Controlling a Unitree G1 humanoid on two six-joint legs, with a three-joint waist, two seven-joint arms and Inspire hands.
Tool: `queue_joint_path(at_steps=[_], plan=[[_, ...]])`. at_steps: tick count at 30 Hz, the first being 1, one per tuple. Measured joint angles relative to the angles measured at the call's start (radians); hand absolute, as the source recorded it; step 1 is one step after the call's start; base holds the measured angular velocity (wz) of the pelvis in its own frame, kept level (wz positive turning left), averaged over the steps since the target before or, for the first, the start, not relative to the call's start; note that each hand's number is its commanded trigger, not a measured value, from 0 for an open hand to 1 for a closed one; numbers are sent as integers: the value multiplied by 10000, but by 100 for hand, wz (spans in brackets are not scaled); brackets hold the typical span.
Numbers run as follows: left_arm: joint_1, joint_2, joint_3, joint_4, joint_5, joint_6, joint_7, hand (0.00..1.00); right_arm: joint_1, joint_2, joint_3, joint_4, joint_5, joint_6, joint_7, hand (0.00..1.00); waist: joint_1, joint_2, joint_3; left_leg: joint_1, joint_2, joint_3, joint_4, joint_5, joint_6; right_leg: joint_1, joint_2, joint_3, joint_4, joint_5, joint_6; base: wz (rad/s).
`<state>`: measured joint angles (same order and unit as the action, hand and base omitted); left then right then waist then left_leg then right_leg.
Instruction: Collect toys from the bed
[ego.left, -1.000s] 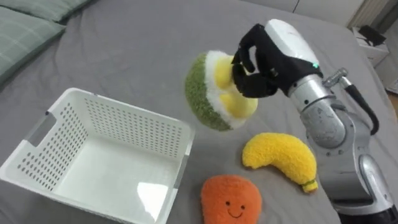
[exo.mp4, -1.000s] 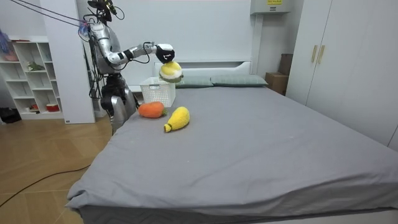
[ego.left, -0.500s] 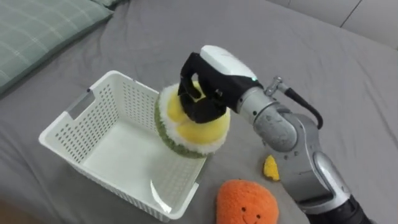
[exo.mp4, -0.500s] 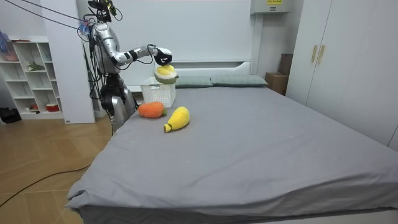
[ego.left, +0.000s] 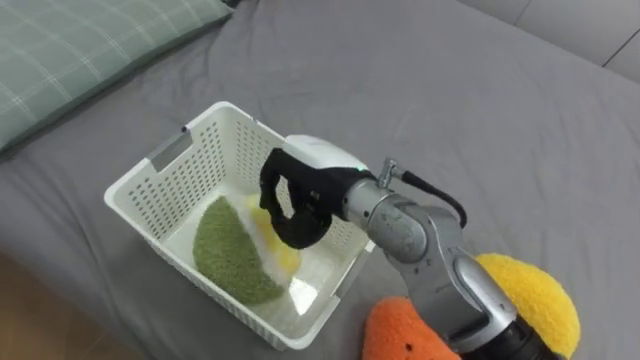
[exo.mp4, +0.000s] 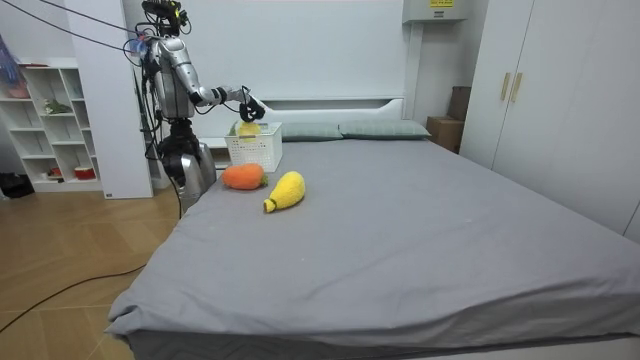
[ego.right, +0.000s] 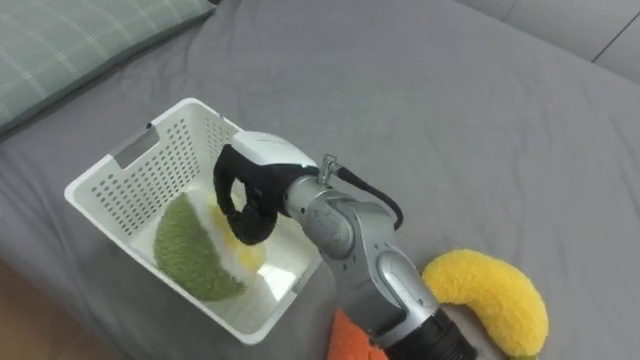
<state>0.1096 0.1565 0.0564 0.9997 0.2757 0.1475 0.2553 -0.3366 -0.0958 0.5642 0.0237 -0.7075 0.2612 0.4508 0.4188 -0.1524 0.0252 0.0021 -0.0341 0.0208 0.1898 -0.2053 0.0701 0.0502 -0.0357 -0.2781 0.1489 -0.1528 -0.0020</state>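
1. One toy, the green-and-yellow plush fruit (ego.left: 228, 250), lies inside the white basket (ego.left: 210, 140), its green side leaning toward the near wall. The right hand (ego.left: 293, 208) is over the basket, fingers curled round the toy's yellow part and apparently gripping it.
2. Two toys are left on the grey bed (ego.left: 450, 110): the orange plush (ego.left: 400, 330) just beside the basket's near corner, and the yellow plush banana (ego.left: 535, 295) next to it.
3. By my judgement the step in hand is the release. The fingers should open fully while the toy rests on the basket floor, so the fluffy pile does not cling and ride back up.
4. Lifting straight up should keep the wrist off the thin rim. A sideways pull could tip or drag the light basket across the soft cover.
5. A look to confirm that the plush sits below the rim is worthwhile before turning to the orange plush, the nearer of the two.
6. That next reach is short, so the forearm should pass above the basket's corner, not against it.
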Motion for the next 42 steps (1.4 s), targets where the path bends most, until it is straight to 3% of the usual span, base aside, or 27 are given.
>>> queue_joint_path(at_steps=[11,17,21,27,30,32,42], plan=[[-9,-13,-17,19,-1,-1,194,0,15,-121,40,556,-25,-37,-575,0,-102,23,14,-100,-22,-100,37,0,1,0,-87,-292,-1,1,3,3],[-1,-66,-12,-116,4,48,200,0,15,-360,-179,534,58,-238,-913,0,-478,153,-6,-141,-91,-185,138,33,46,-4,-93,-379,-3,10,20,4],[-21,-94,28,-117,0,41,195,0,29,-577,-825,390,192,-540,-1262,0,-712,359,-39,-90,-114,-85,87,64,94,-19,-132,-243,5,27,50,-4],[17,-227,220,-87,-102,37,277,0,55,-640,-1823,-258,1034,-638,-2176,0,-1178,466,-141,55,-101,69,53,80,105,20,-122,-7,9,34,61,-8],[60,-405,431,-43,-110,13,473,0,73,-685,-2444,-508,1693,-871,-2881,0,-1375,553,-189,198,-99,122,-22,84,107,99,-138,73,9,40,71,-8],[210,-438,493,-54,-102,-86,482,0,95,-752,-2861,-465,2242,-948,-3208,0,-1462,613,-173,320,-91,159,-60,84,108,195,-139,131,4,40,73,-7],[1151,-554,1252,-389,-186,-258,395,0,939,-1152,-4661,137,4049,-1322,-4419,0,-2216,555,-210,600,-89,292,-208,82,114,390,-134,255,23,56,98,-3]])
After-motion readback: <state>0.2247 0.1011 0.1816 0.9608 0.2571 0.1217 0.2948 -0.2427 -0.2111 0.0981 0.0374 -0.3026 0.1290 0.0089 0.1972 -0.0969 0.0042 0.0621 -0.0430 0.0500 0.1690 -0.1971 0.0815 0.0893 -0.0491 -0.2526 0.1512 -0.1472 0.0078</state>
